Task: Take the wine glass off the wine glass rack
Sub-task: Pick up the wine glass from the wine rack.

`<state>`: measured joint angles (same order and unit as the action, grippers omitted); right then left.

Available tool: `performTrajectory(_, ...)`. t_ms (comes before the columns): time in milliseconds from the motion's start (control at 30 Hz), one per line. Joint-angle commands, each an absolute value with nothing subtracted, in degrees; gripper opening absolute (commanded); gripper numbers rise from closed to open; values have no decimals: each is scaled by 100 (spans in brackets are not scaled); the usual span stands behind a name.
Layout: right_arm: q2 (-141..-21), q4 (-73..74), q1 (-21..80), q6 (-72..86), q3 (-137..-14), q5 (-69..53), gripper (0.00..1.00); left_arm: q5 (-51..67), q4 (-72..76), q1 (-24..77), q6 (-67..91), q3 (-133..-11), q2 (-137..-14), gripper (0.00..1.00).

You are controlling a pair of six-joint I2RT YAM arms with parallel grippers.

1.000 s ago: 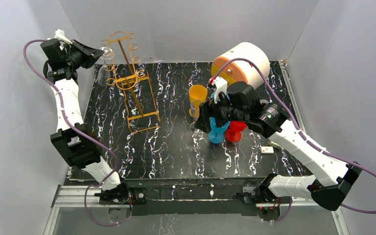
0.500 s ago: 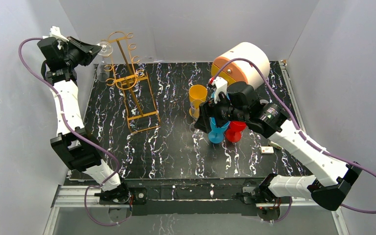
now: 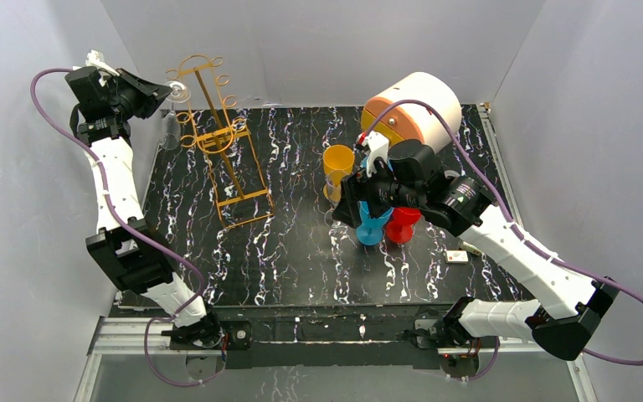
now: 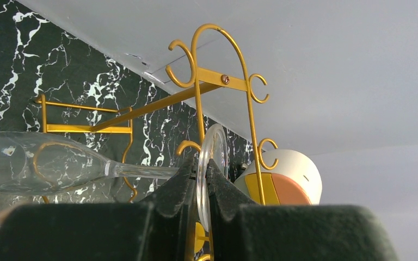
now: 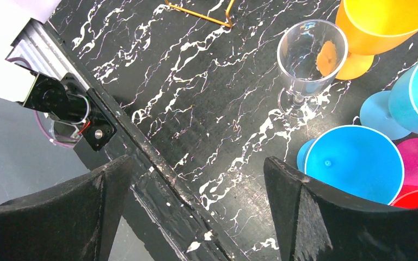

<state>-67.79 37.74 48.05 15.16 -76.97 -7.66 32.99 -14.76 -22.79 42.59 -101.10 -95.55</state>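
The gold-orange wire wine glass rack stands at the far left of the black marble table; its curled hooks fill the left wrist view. My left gripper is raised left of the rack top, shut on the round foot of a clear wine glass. The glass hangs upside down, stem and bowl pointing down, its foot just clear of the hooks. My right gripper is open and empty above the middle of the table, near the cups.
A second clear glass stands upright by the yellow cup. Blue and red cups cluster under the right arm. A white, orange and yellow drum sits at the back. A small tag lies right.
My left gripper has barely moved, still holding the glass foot by the rack's hooks. The rack top swayed slightly left. The right arm has not moved.
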Motion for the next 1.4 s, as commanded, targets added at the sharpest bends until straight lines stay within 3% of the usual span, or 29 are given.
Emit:
performTrajectory(0, -6653, 3771, 4797, 1581, -7855, -771, 98, 3241, -1504, -2344, 4103, -10306, -9249, 0)
performTrajectory(633, -6653, 3737, 4799, 1595, -7838, -798, 98, 3304, -31, -2747, 5949, -9179, -8909, 0)
performTrajectory(933, -6704, 3699, 4799, 1600, -7858, -822, 98, 3401, -238, -2866, 5600, -9049, -8700, 0)
performTrajectory(1367, -6519, 3727, 4792, 1758, -7771, -816, 98, 3022, -865, -3111, 5300, -8246, -7281, 0)
